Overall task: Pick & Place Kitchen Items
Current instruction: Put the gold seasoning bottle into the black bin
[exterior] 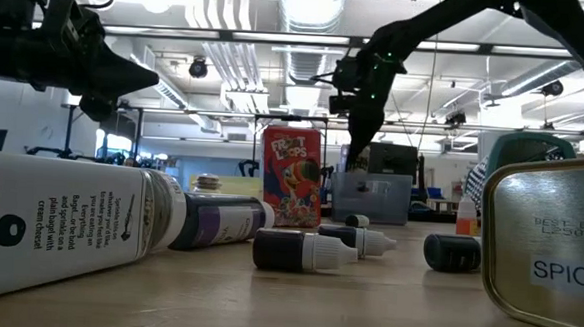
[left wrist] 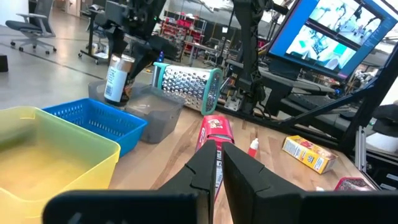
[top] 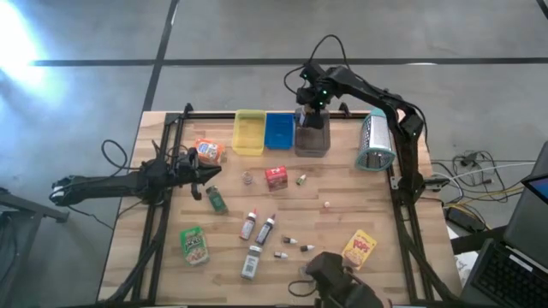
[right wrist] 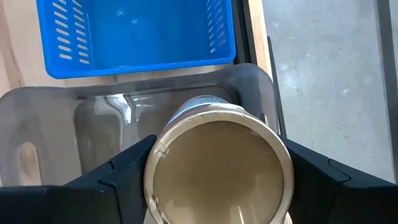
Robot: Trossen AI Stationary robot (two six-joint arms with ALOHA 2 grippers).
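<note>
A robotics lab or workshop. Ceiling strip lights [exterior: 310,9], a concrete floor [top: 257,34] and monitors [left wrist: 339,31] surround the wooden table [top: 342,192]. An office chair [left wrist: 34,25] stands behind.

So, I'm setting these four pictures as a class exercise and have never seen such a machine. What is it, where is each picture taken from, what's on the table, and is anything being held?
It is a robot with two dark arms at a wooden table, each ending in a two-finger gripper. One picture looks straight down, one looks level across the tabletop, and two come from cameras on the arms' wrists.

The right gripper holds a can between its fingers over the grey tray; the left wrist view shows the can from the side. The left gripper is shut and empty, waiting at the table's left side.

Beside the grey tray stand a blue tray and a yellow tray, and a metal grater lies to the right. Small groceries are scattered about: a red cereal box, small bottles and a yellow pouch.
</note>
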